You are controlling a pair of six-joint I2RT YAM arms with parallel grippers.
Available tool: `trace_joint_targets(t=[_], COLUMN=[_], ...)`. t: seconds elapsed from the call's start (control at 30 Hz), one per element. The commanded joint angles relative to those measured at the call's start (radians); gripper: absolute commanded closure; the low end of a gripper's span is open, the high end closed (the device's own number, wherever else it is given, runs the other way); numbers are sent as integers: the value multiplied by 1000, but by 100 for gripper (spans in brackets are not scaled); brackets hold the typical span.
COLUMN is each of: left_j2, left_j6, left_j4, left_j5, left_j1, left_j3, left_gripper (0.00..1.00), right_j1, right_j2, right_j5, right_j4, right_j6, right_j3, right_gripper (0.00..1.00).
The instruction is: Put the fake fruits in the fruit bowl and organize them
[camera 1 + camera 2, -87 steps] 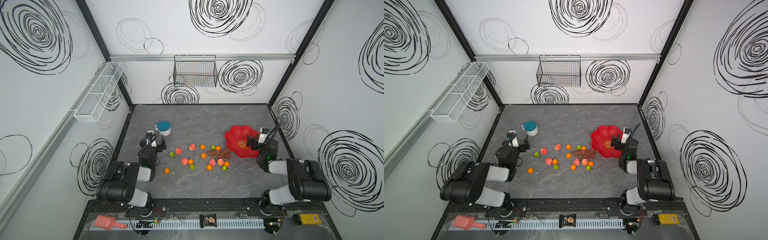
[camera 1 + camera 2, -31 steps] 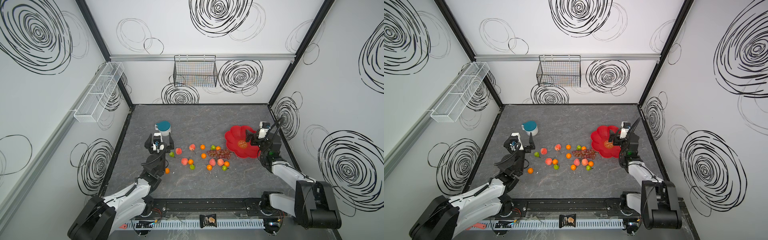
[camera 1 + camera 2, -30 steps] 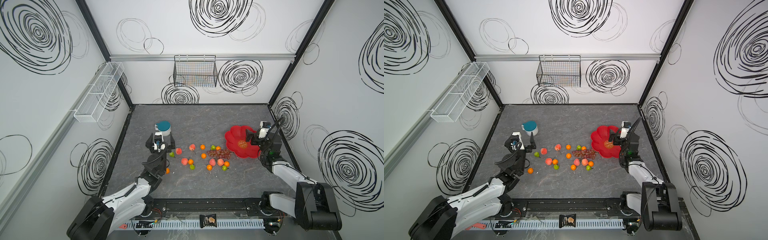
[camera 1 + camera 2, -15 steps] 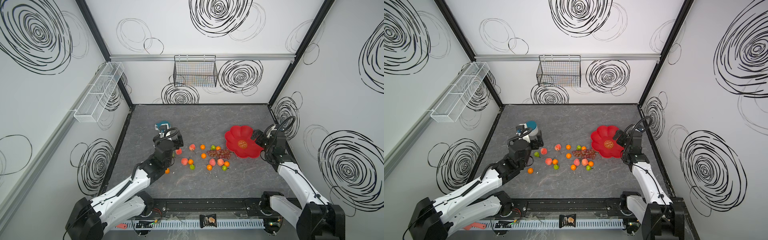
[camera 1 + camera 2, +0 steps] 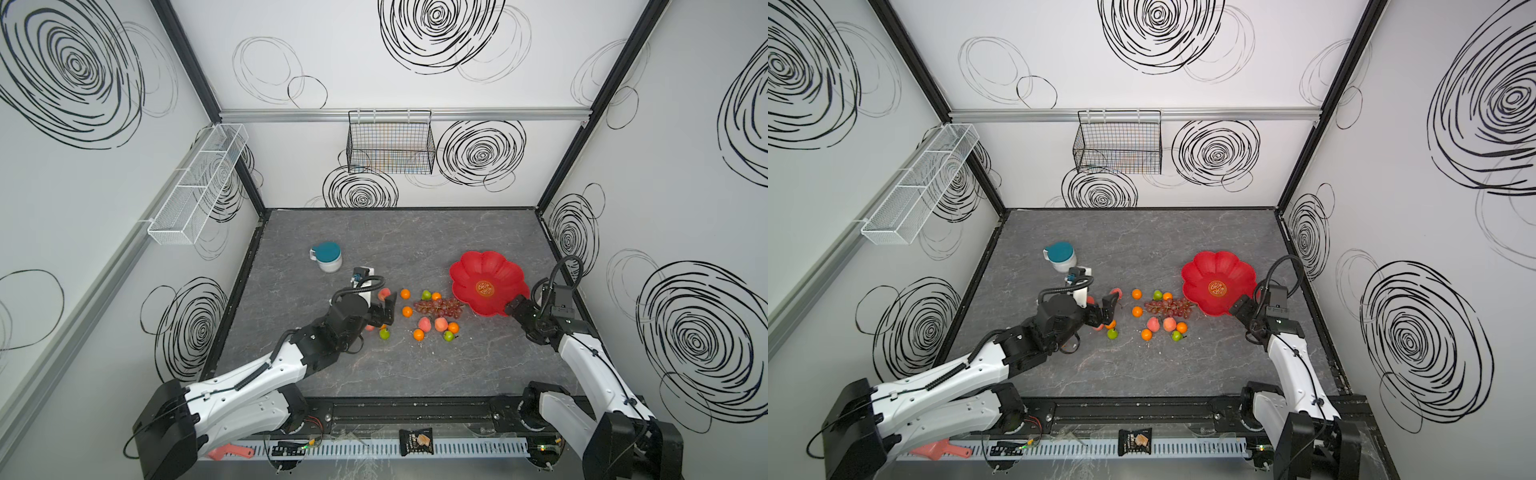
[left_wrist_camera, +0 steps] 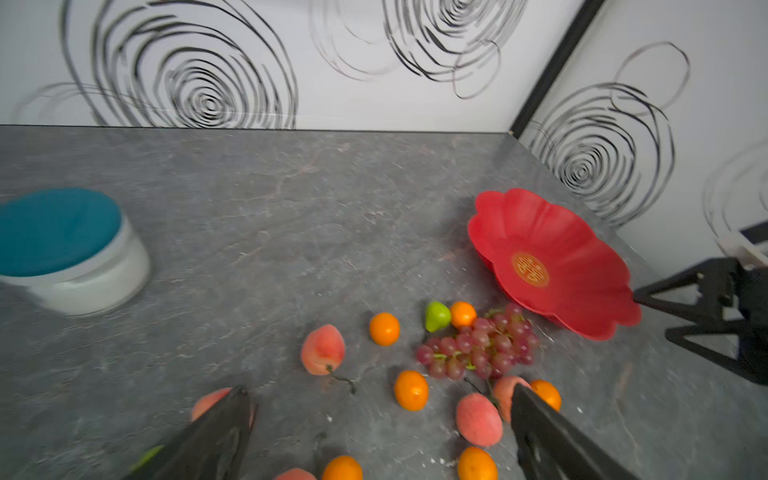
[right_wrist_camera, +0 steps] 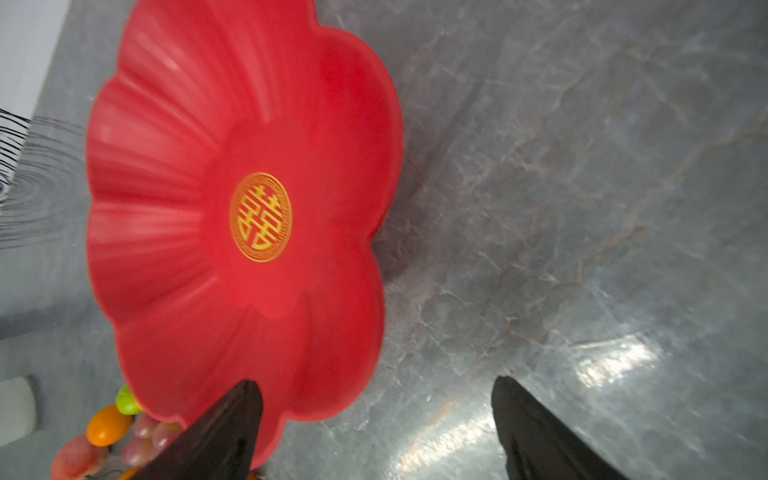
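Note:
The fruit bowl [image 5: 473,270] [image 5: 1208,270] is red and petal-rimmed with a gold emblem. It stands empty at the right of the table. The fake fruits lie scattered to its left: a grape bunch [image 5: 438,307] [image 6: 478,345], oranges [image 6: 410,390], peaches [image 6: 323,349] and green pears [image 6: 436,316]. My left gripper [image 5: 380,318] [image 5: 1104,318] [image 6: 379,392] hangs open over the left end of the scatter and holds nothing. My right gripper [image 5: 515,309] [image 5: 1241,306] [image 7: 374,384] is open at the bowl's [image 7: 174,174] near right rim, with one finger over the rim and the other over the table.
A white mug with a teal lid [image 5: 328,257] [image 6: 70,253] stands behind my left gripper. The right wall runs close to the right of the bowl [image 6: 582,249]. A black wire basket [image 5: 390,143] hangs on the back wall, and a white mesh shelf [image 5: 199,183] on the left wall.
My left arm has reached out from beside the mug, to the right, over the fruits. My right gripper has come down along the bowl's right side to its near rim.

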Motion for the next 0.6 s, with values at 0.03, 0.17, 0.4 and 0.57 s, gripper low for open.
trace_joint_targets(t=[0.03,0.17,0.4,0.57], left_j2=[139,261,384,419], left_j6=[47,69,78,92], left_j4=[122,174,215,199], left_j5=[32,53,121,132], left_j1=[-116,-192,-222,-230], left_j3=[103,187,288,320], left_gripper=[1,1,1,1], right_j1=[-25,-41,-57,-68], right_j2=[13,52,141,235], right_j5=[-46,-54,-96,-148], right_j4=[-3,22,66,83], right_j6=[6,4,17,18], right_j3=[5,34,66,101], right_gripper=[18,26,39,53])
